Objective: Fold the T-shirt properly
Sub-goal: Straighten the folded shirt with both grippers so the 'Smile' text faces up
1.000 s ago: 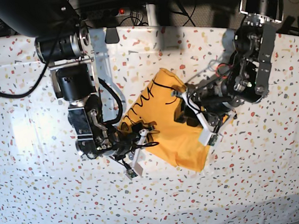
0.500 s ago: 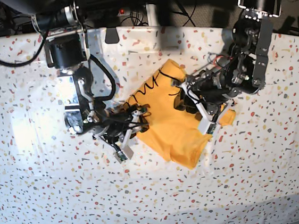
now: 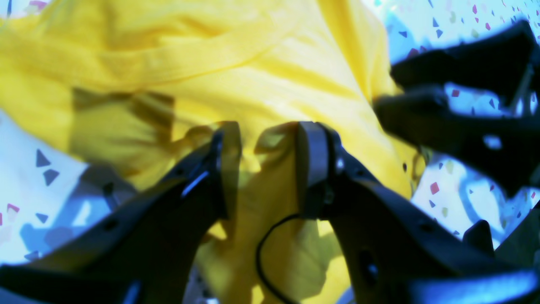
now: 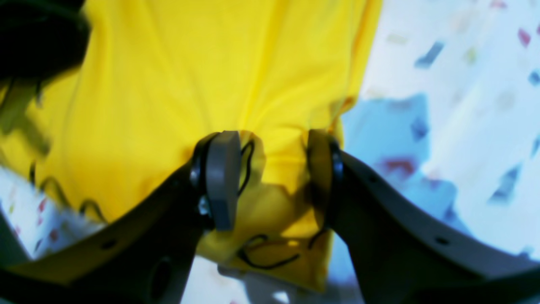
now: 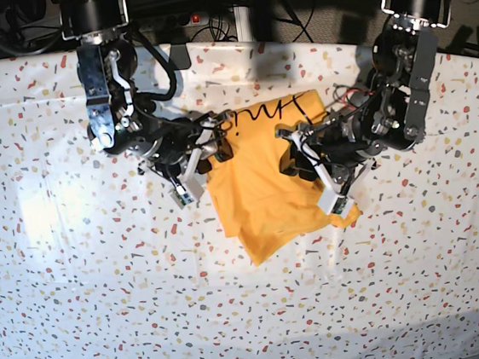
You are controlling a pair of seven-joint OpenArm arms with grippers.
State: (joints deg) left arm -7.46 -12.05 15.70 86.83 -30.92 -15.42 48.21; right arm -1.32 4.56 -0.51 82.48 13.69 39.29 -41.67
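2 pincers: left (image 3: 265,169) and right (image 4: 270,177) both clamp T-shirt (image 5: 266,189) fabric.

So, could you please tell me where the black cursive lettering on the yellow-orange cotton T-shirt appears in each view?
Base: the black cursive lettering runs along the top edge of the yellow-orange cotton T-shirt, between the arms.
Left wrist: only one thin black curl shows, bottom centre.
Right wrist: strokes along the lower-left hem and between the fingers.
Shared landmark: the speckled tablecloth.

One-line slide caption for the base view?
Both arms grip the yellow-orange T-shirt on the speckled table: right gripper at its lettered edge, left gripper opposite.
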